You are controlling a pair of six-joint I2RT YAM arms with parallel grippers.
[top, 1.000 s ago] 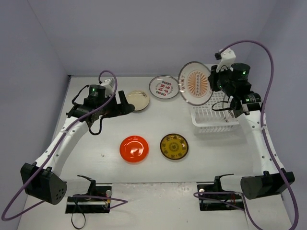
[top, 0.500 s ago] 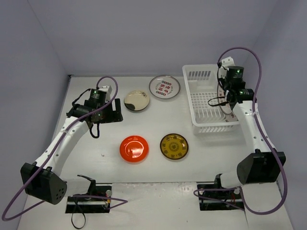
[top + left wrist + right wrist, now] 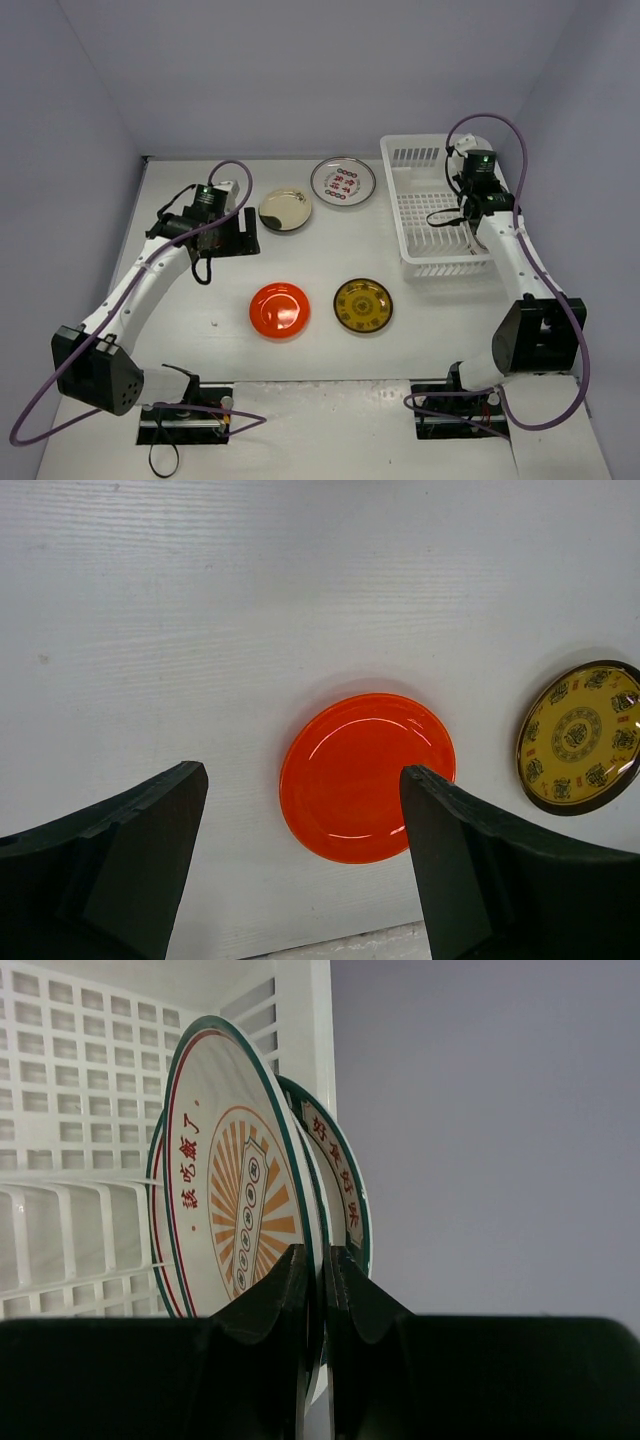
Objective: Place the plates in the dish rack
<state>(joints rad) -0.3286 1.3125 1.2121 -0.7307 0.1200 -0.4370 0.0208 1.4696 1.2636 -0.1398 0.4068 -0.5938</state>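
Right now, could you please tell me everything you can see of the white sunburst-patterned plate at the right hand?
The round white plate with an orange sunburst looks like glossy ceramic, with a thin green rim, a red ring inside it and red characters along the border. It stands on edge, nearly upright, inside the white slotted plastic dish rack. The right hand pinches its rim between black fingers. A similar green-rimmed plate stands close behind it; whether they touch I cannot tell.
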